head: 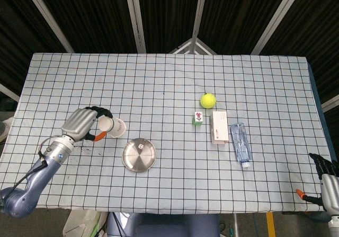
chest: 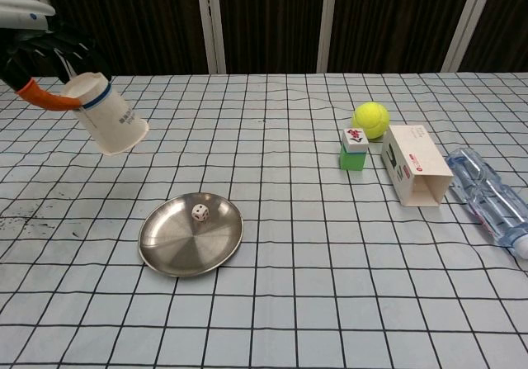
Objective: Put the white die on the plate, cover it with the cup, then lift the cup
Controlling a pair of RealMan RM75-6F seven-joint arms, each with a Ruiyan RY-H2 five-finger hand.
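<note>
The plate (chest: 165, 249) sat on the checked table (chest: 330, 286), and the die (chest: 199, 213) lay in it, a little behind its middle, uncovered. The left hand (head: 80, 124) grasped the cup (chest: 106, 124) in the air, up and left of the plate, tilted with its open mouth down and to the right; nothing showed inside it. Dark print ran along the cup's side under a blue band, too small to read. The right hand (head: 328, 181) hung at the table's right edge, and it was open. Off right, the white box (chest: 415, 176) carried a small red mark, unreadable, beside a bottle (chest: 490, 197) lying flat.
</note>
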